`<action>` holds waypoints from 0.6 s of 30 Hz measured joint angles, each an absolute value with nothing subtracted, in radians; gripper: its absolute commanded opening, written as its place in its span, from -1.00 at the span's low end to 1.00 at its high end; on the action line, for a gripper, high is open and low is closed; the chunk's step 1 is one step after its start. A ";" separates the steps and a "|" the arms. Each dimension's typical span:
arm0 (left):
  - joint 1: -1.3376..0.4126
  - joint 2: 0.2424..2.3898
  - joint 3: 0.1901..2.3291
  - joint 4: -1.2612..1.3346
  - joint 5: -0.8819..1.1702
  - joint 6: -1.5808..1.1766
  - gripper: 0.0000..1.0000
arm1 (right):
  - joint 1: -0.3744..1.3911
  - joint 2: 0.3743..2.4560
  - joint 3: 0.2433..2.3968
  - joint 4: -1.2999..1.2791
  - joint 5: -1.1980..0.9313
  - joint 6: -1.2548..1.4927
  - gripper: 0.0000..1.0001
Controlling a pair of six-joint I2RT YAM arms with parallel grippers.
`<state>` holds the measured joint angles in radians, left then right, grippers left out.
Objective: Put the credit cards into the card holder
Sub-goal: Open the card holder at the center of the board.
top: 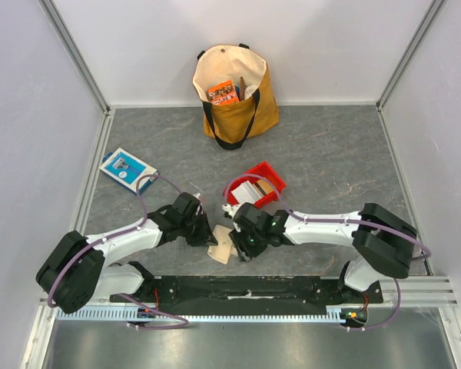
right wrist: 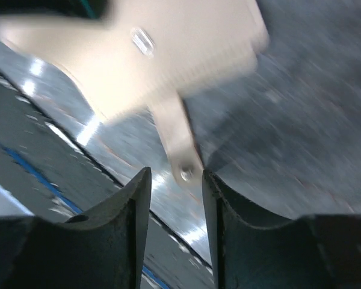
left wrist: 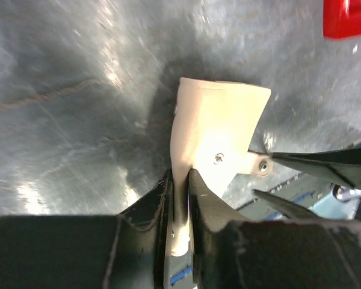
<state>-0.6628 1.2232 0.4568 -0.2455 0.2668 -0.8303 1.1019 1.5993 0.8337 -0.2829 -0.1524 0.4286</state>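
Card holder (top: 223,247), beige, no marking legible; sits near the table's (top: 330,146) front edge, between both arms; left gripper (left wrist: 180,180) fingers pinch its edge; right gripper (right wrist: 176,180) fingers spread, snap tab (right wrist: 179,150) end between the tips, contact unclear; credit cards (top: 252,191) stacked in red tray (top: 270,169) just beyond; orange packet (top: 223,92) print and blue-and-white box (top: 127,170) label too small to read; grey surface shows between tray and tote bag (top: 265,108).

You're in a robot lab cell, not a home or shop. Plain white walls (top: 330,46) set in aluminium posts (top: 77,55) box in a grey table (top: 330,154). Your left arm (top: 127,238) and right arm (top: 326,227) are bolted to a black plate (top: 238,286) along a metal rail (top: 426,286) at the near edge, and purple cables (top: 148,177) loop loose off both arms.
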 measured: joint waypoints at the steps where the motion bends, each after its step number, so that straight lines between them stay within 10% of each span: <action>1: -0.657 1.220 0.456 -0.239 0.247 -0.831 -0.59 | 1.096 1.583 0.831 -0.319 -0.132 0.435 0.05; 6: -0.636 1.217 0.456 -0.221 0.187 -0.834 -0.49 | 1.053 1.505 0.805 -0.518 -0.026 0.458 0.08; 18: -0.636 1.064 0.463 -0.280 0.139 -0.847 0.43 | 0.908 1.321 0.875 -0.585 0.247 0.646 0.58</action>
